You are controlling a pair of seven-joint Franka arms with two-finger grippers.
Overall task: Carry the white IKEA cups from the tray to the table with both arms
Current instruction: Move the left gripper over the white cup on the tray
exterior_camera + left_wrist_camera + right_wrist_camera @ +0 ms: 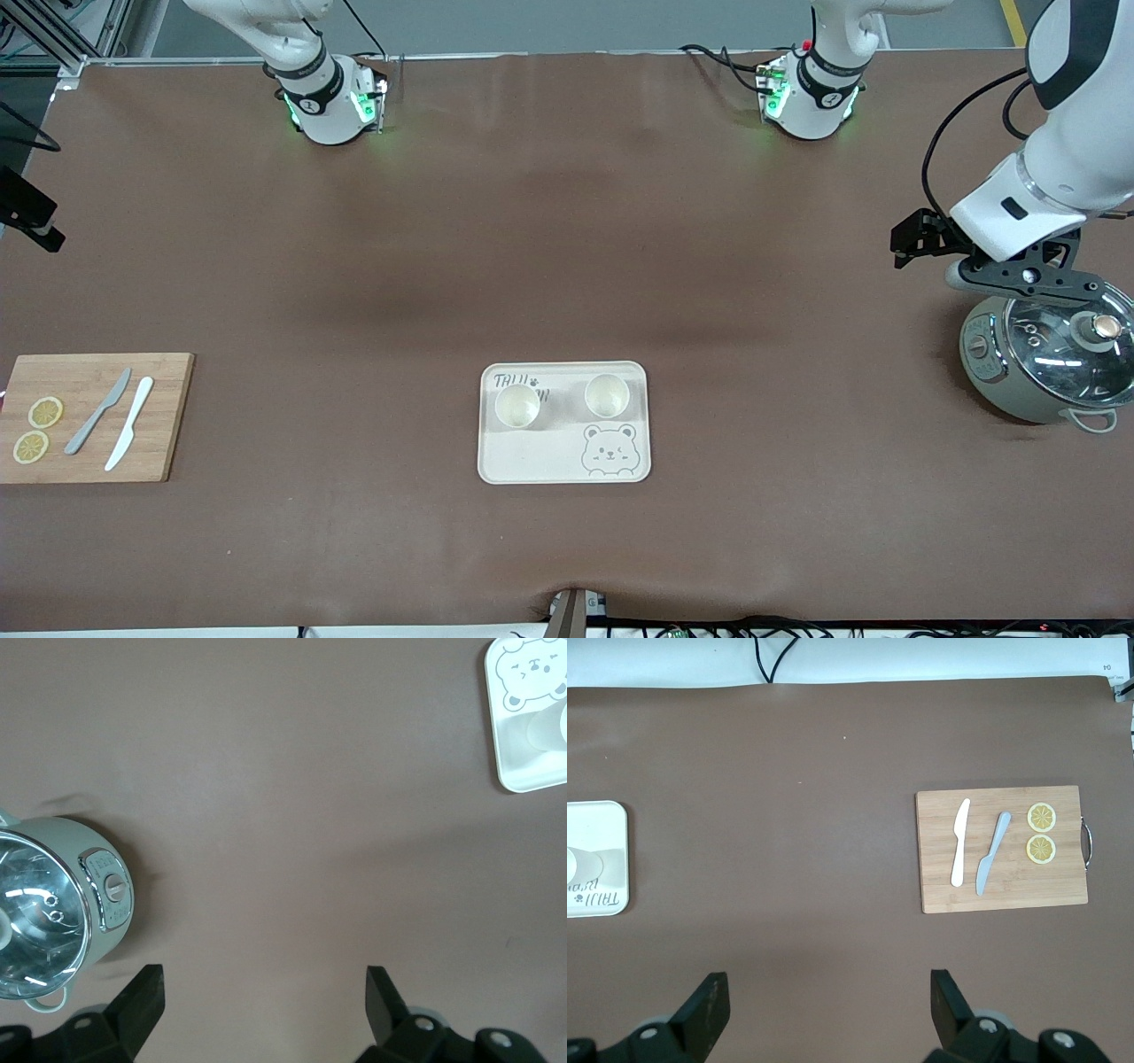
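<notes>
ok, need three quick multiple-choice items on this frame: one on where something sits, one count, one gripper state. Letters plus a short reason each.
1. Where do the two cream-white handleless cups stand?
A. on the bamboo cutting board
B. on the cream rectangular bear tray
C. on the bare table

2. How many lemon slices lie on the wooden cutting board?
A. one
B. two
C. four

3. What is the left gripper's state?
A. open, holding nothing
B. shut on a cup
C. shut on the pot lid

Key:
1 B: both cups stand side by side on the bear tray.
2 B: two lemon slices lie on the board.
3 A: the left gripper is open and empty, over the table beside the grey-green pot.
</notes>
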